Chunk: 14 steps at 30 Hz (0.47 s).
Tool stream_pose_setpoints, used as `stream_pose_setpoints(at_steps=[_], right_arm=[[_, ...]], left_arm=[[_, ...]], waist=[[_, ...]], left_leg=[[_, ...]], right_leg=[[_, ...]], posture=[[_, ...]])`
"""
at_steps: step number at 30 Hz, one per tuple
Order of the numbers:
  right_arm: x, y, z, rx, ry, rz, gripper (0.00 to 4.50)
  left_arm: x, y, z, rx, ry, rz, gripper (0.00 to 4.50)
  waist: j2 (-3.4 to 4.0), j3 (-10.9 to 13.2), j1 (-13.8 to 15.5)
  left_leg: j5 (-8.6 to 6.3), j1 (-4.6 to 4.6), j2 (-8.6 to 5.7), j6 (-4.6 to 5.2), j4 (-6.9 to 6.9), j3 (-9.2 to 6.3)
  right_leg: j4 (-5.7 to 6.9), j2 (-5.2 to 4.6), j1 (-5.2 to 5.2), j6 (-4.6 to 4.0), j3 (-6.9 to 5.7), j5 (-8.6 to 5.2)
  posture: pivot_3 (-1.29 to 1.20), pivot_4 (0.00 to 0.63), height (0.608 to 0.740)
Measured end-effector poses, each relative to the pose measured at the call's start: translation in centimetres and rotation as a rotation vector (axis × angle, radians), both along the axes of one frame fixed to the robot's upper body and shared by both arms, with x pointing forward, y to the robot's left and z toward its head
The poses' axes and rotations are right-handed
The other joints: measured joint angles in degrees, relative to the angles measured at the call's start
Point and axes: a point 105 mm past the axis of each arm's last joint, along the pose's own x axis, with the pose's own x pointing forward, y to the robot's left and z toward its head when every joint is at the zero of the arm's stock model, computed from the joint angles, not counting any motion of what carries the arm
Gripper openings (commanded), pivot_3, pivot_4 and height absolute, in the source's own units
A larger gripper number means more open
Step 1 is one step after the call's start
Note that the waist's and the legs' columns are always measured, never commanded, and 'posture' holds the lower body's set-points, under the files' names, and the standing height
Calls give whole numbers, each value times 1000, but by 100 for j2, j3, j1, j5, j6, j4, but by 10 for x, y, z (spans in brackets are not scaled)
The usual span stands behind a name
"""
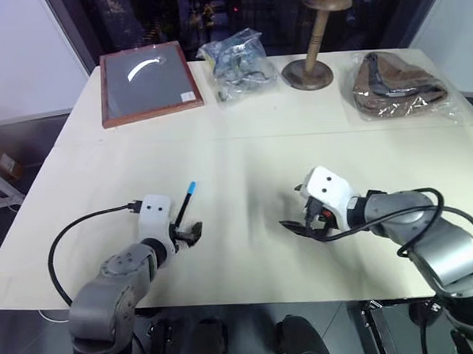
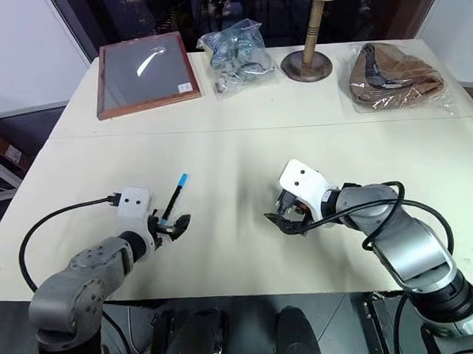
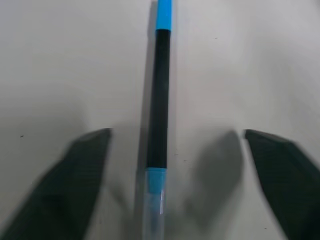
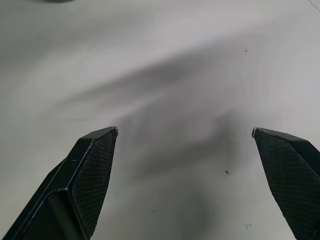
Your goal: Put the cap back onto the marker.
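The marker (image 3: 159,95) is a thin black stick lying on the pale table, its near end between the wide-apart fingers of my left gripper (image 3: 177,132), which is open and does not touch it. The bright blue cap (image 1: 191,186) sits on the marker's far end, pointing away from me. The near end has a blue ring and a pale clear section (image 3: 154,200). In the head views the left gripper (image 1: 189,232) is at the front left of the table. My right gripper (image 1: 297,224) hovers open and empty over bare table (image 4: 185,75) to the right.
Along the far edge stand a wood-framed dark board (image 1: 146,81), a clear plastic bag of small parts (image 1: 237,59), a wooden stand (image 1: 312,38) and a brown item in plastic wrap (image 1: 398,85). The table's front edge (image 1: 251,300) is close below both grippers.
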Motion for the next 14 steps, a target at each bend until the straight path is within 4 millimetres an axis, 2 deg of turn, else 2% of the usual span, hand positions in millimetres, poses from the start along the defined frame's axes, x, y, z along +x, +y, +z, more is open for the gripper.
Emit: stream_pose_setpoints(at_steps=[3,9,14], right_arm=[[-1,0,3,14,11,24,4500],[-1,0,12,51,36,89,4500],[5,-3,14,56,35,108,4500]], left_arm=[[-3,4,5,-3,-26,8,4475],[-18,7,34,0,-147,-38,4475],[-23,5,40,-18,-161,-45,4475]], waist=[[-2,1,0],[-2,1,17],[-2,2,15]], left_leg=[[0,0,0,0,0,1],[0,0,1,0,0,-1],[-1,0,0,1,0,-1]], right_leg=[[-2,0,0,0,0,0],[-10,0,6,0,0,0],[-13,-1,7,0,-1,0]], posture=[[0,150,740],[0,150,740],[0,150,740]])
